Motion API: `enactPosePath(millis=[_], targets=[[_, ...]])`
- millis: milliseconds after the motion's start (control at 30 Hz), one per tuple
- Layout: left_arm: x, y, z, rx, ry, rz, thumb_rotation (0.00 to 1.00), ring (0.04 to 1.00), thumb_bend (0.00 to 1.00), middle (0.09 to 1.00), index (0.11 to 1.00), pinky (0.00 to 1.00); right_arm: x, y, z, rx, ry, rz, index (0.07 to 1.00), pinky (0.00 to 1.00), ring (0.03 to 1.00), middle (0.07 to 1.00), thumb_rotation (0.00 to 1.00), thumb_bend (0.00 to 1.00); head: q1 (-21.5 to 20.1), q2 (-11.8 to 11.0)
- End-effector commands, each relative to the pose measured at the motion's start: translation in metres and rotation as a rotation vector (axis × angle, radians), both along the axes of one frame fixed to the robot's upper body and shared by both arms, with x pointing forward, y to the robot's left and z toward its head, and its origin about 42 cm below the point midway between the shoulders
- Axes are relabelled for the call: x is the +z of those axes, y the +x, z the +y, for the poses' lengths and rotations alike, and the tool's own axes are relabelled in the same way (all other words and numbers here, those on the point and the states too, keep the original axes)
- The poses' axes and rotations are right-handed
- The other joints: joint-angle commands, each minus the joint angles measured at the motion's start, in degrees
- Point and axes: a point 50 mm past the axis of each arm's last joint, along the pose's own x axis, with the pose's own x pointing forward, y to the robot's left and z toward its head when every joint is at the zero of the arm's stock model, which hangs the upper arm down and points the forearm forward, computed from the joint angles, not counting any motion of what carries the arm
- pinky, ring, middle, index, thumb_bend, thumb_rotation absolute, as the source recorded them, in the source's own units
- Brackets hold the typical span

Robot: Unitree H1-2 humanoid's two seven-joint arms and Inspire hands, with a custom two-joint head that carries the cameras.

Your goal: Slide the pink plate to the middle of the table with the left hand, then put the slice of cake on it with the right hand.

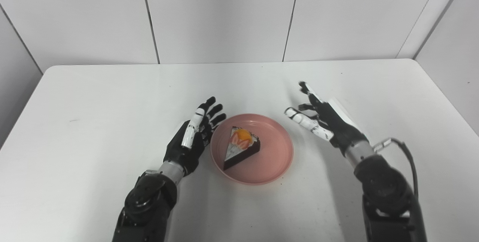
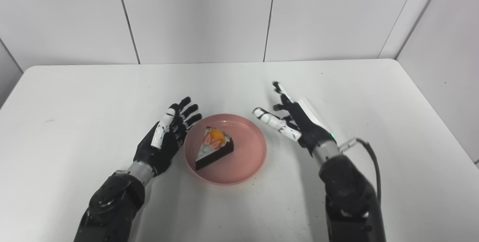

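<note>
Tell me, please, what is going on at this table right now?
A humanoid robot is working with a slice of cake and a pink plate. The cake already lies on the plate, left of its centre, near the middle of the white table. Neither hand holds anything: the left hand is open right beside the plate's left rim, and the right hand is open, off to the right of the plate and clear of it.
</note>
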Motion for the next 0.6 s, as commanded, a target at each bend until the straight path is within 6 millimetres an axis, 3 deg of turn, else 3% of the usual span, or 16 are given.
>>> enactPosePath(millis=[0,167,267,567], targets=[[-0.004,-0.005,0.01,0.066,0.036,-0.035,1.0,0.974,0.4,0.999,0.999,0.97,0.004,0.005,0.009,0.003,0.186,-0.221,1.0,0.89,0.993,1.0,0.98,0.9,0.2,0.1],[-0.007,-0.015,0.014,0.107,0.066,-0.1,1.0,0.987,0.44,1.0,1.0,0.99,-0.018,0.0,0.018,-0.076,0.254,-0.299,1.0,0.98,1.0,1.0,1.0,0.75,0.2,0.1],[-0.008,-0.021,0.016,0.121,0.078,-0.128,1.0,0.994,0.44,1.0,1.0,1.0,-0.022,0.001,0.02,-0.119,0.265,-0.294,1.0,1.0,1.0,1.0,1.0,0.69,0.4,0.2],[-0.012,-0.025,0.018,0.15,0.083,-0.132,1.0,0.99,0.42,1.0,1.0,1.0,-0.027,0.003,0.019,-0.112,0.265,-0.276,1.0,1.0,1.0,1.0,1.0,0.37,1.3,-0.2]])
